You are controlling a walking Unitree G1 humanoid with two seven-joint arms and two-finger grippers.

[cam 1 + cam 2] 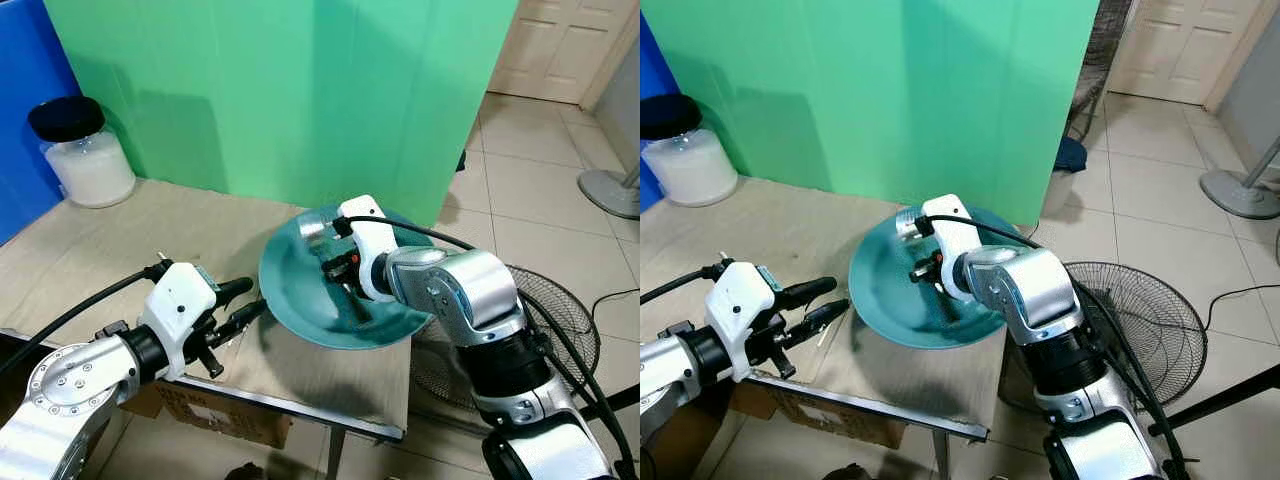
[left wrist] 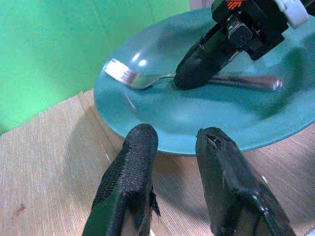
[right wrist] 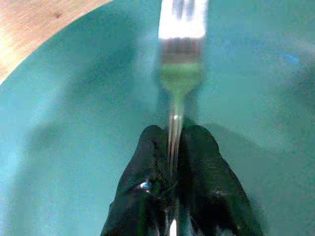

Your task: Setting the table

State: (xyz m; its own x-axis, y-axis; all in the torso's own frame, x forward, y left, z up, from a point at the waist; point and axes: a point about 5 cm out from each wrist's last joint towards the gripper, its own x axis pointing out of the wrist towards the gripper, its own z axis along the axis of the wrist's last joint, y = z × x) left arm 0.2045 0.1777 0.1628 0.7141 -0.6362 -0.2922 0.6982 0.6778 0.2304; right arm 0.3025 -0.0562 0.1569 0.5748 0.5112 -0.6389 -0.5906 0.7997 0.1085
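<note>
**Right wrist view: fork clamped inside the teal plate**

Right wrist view shows my right gripper (image 3: 173,147) with both fingers pressed against the handle of a silver fork (image 3: 180,59), the stem running between them and the tines pointing away over teal glaze. From the head camera, this gripper (image 1: 345,285) sits low inside the teal plate (image 1: 290,290), and the plate rests at the right end of the wooden table (image 1: 120,240), its right rim reaching the table's edge.

My left gripper (image 2: 174,147) is raised above the table, just left of the plate's near-left rim. Its two fingers (image 2: 130,162) stand apart with nothing between them. The fingertips are close to the rim; contact cannot be confirmed. In the left wrist view, the fork lies across the plate's bowl with the tines toward the green backdrop side, and the right gripper bears down on the handle near the tines.

Surroundings noted: a clear jar with a black lid (image 1: 82,152), holding something white, stands at the far-left of the table. A green backdrop panel (image 1: 300,90) rises behind the table. A floor fan (image 1: 560,330) lies on the tiled floor to the right, beyond the table's edge.
</note>
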